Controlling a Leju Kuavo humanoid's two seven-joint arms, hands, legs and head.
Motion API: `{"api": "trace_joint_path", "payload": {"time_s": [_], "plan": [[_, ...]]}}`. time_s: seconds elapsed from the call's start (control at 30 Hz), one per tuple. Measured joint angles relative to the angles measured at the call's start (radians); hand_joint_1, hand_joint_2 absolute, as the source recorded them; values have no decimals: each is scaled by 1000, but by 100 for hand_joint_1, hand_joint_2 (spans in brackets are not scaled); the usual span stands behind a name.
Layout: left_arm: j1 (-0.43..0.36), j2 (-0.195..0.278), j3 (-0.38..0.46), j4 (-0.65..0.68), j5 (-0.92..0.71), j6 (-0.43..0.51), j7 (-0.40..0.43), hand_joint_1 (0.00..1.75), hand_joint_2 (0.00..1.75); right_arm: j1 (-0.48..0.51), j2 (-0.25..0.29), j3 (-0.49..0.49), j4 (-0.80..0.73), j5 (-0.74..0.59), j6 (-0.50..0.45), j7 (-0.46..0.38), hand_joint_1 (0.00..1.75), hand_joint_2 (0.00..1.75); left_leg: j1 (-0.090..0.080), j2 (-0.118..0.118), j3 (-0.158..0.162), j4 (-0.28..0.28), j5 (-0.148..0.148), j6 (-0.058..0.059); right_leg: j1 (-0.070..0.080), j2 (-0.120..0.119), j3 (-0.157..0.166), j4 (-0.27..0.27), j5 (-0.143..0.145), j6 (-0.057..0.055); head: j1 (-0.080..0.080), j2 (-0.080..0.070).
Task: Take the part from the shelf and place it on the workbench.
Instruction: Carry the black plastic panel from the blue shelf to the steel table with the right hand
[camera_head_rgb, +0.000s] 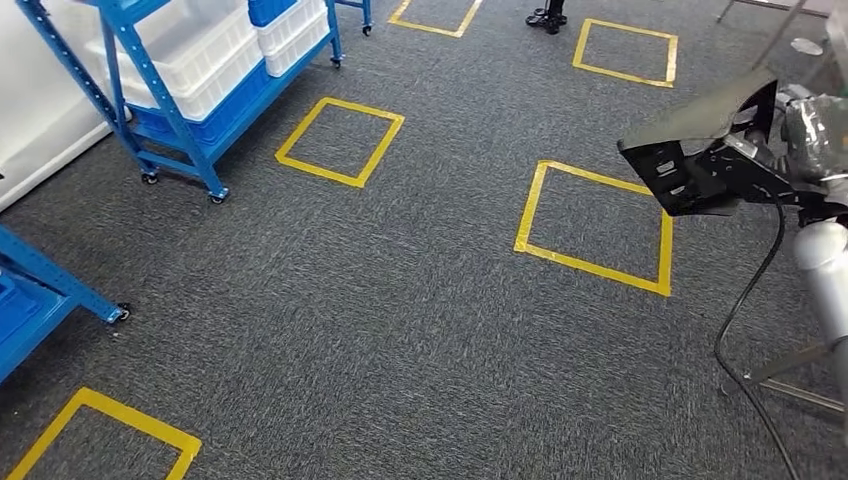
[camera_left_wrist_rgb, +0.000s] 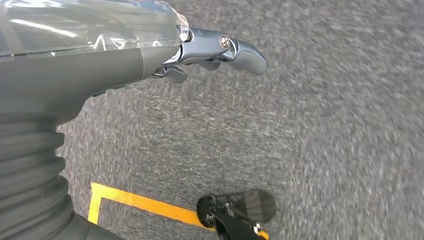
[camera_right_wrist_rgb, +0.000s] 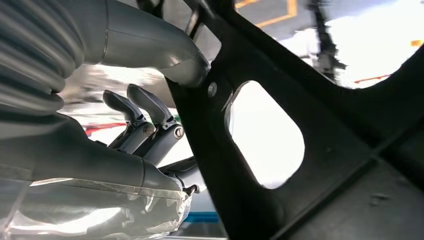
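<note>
Black stamped-metal part (camera_head_rgb: 700, 150) held up at right edge of head view, in right hand (camera_right_wrist_rgb: 150, 130), over grey carpet (camera_head_rgb: 400, 300); thumb (camera_right_wrist_rgb: 165, 55) pressed on one face, dark fingers behind, so it's a pinch on flat plate, not a wrap; my worry: plate pivots or slips out mid-walk, since grip sits near one edge; dangling black cable (camera_head_rgb: 745, 300) could snag too; part looks thin, rigid, matte, with rounded cutout and small holes; left hand (camera_left_wrist_rgb: 210, 52) hangs over floor, fingers loosely apart, holding nothing; table legs partly in view at right, blue shelf (camera_head_rgb: 170, 110) far left.

Head view looks down across carpet (camera_head_rgb: 420, 300); wrist views sit close (left one faces the same carpet).
</note>
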Motion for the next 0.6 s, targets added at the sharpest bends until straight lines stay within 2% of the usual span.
{"api": "trace_joint_path", "payload": {"time_s": [0.03, 0.1, 0.13, 0.17, 0.2, 0.23, 0.27, 0.3, 0.33, 0.4, 0.43, 0.47, 0.5, 0.53, 0.57, 0.6], "plan": [[0, 0, 0, 0, -1, -3, 0, 0, 175, 2, -5, 2, 0, 0, 1, 5, 175, 175, -1, 14, 0, 2, -2, -1, -1, -7, 26, -42, 24, 1, 0, 0], [-2, 1, 0, 0, -2, -6, 1, 0, 175, 2, -16, 4, -6, -1, 3, 14, 175, 175, -4, 37, 2, 8, -10, -7, 4, -49, 107, -179, 76, -3, 0, 0], [-2, 2, 0, 0, -3, -8, 2, 0, 175, 1, -20, 4, -10, -1, 6, 17, 175, 175, -7, 47, 3, 11, -14, -12, 9, -68, 135, -230, 89, -8, 0, 0], [-2, 4, 0, 0, -2, -8, 3, 0, 175, 0, -24, 4, -15, -2, 9, 21, 175, 175, -9, 58, 4, 13, -18, -17, 14, -78, 148, -256, 93, -13, 0, 0], [-3, 5, 0, 0, -1, -9, 4, 0, 175, 0, -26, 4, -19, -2, 13, 23, 175, 175, -11, 69, 6, 13, -20, -22, 18, -75, 147, -259, 92, -19, 0, 0], [-5, 5, 0, 0, 0, -9, 5, 0, 175, -1, -29, 4, -23, -1, 17, 26, 175, 175, -11, 81, 9, 13, -22, -26, 17, -60, 145, -262, 94, -24, 0, 0], [-7, 5, 0, 0, 1, -9, 6, 0, 175, -1, -31, 4, -27, 1, 19, 30, 175, 175, -10, 83, 10, 15, -27, -31, 15, -48, 144, -264, 97, -29, 0, 0], [-9, 5, 0, 0, 1, -8, 7, 0, 175, -1, -33, 4, -31, 3, 20, 33, 175, 175, -8, 67, 7, 26, -38, -36, 13, -36, 145, -267, 99, -35, -1, 0], [-10, 5, 0, 0, 1, -7, 8, 0, 175, -3, -33, 5, -34, 5, 20, 36, 175, 175, -5, 39, -4, 57, -60, -40, 10, -24, 145, -271, 102, -42, -1, 0], [-9, 5, 0, 0, 2, -6, 10, 0, 175, -4, -27, 8, -40, 11, 18, 42, 175, 175, 1, -22, -57, 180, -126, -44, 10, 1, 144, -272, 105, -51, -1, 0], [-8, 4, 0, 0, 3, -6, 11, 0, 175, -3, -22, 10, -42, 16, 15, 46, 175, 175, 2, -35, -90, 250, -154, -44, 12, 16, 143, -272, 106, -53, -1, 0], [-8, 4, 0, 0, 3, -6, 12, 0, 175, 0, -16, 13, -42, 22, 11, 52, 175, 175, 2, -39, -114, 298, -166, -44, 14, 31, 143, -271, 106, -54, -1, 0], [-7, 4, 0, 0, 4, -6, 12, 0, 175, 2, -10, 15, -42, 29, 6, 59, 175, 175, 2, -41, -123, 310, -158, -43, 16, 47, 142, -270, 107, -55, -1, 0], [-8, 4, 0, 0, 4, -6, 13, 0, 175, 3, -4, 18, -42, 36, 1, 66, 175, 175, 2, -44, -112, 281, -131, -39, 17, 62, 141, -268, 107, -55, -1, 0], [-9, 4, 0, 0, 4, -6, 14, 0, 175, 4, 2, 20, -42, 42, -5, 72, 175, 175, 2, -57, -85, 219, -92, -35, 17, 77, 141, -265, 107, -55, -1, 0], [-10, 4, 0, 1, 5, -6, 15, 0, 175, 4, 8, 22, -42, 48, -10, 77, 175, 175, 4, -89, -55, 148, -57, -30, 16, 91, 140, -263, 107, -54, -1, 0]]}}
